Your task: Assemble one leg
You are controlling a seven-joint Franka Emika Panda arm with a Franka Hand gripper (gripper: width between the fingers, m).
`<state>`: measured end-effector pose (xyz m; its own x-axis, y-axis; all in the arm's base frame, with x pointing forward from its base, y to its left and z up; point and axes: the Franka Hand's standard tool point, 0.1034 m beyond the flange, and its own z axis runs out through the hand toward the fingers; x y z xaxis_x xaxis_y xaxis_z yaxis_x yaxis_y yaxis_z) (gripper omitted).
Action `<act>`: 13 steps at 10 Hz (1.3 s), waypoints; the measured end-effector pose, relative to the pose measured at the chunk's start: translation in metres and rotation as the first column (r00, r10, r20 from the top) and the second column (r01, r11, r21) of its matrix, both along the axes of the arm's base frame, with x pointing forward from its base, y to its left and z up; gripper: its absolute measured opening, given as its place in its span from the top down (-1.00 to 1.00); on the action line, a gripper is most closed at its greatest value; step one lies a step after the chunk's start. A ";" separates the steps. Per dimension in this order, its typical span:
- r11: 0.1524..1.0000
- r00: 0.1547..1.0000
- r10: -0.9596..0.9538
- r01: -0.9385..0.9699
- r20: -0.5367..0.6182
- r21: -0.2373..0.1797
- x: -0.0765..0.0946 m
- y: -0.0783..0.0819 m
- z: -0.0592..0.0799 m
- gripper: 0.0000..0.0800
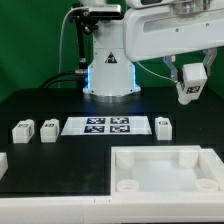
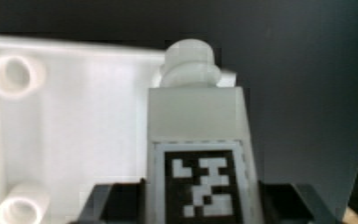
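My gripper (image 1: 188, 86) hangs in the air at the exterior view's right, above the table. It is shut on one leg (image 1: 187, 90), a stubby white block with a black-and-white tag. In the wrist view the held leg (image 2: 202, 120) stands between the dark fingers (image 2: 119, 204), tag facing the camera, with its round peg end pointing away. Three more legs lie on the black table: two at the exterior view's left (image 1: 21, 131) (image 1: 48, 130) and one at the right of the marker board (image 1: 163, 126).
The marker board (image 1: 108, 126) lies mid-table before the robot base (image 1: 108, 75). A large white tray-like piece with round holes (image 1: 165, 152) fills the front right; it also shows in the wrist view (image 2: 51, 110), left of the held leg. A white part edge (image 1: 2, 162) shows at far left.
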<state>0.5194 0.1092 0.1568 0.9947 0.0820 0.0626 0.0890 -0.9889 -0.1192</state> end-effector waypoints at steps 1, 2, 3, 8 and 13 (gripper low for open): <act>1.000 0.996 -0.009 0.009 0.089 0.002 0.005 -0.001 0.001 0.27; 1.000 0.986 -0.018 0.017 0.166 0.005 0.010 -0.003 0.004 0.27; 1.000 0.951 -0.011 0.009 0.310 0.008 0.040 -0.006 0.029 0.27; 0.999 0.795 -0.031 0.005 0.606 0.044 0.102 0.003 0.060 0.27; 0.999 0.794 -0.019 -0.004 0.607 0.036 0.094 0.002 0.014 0.27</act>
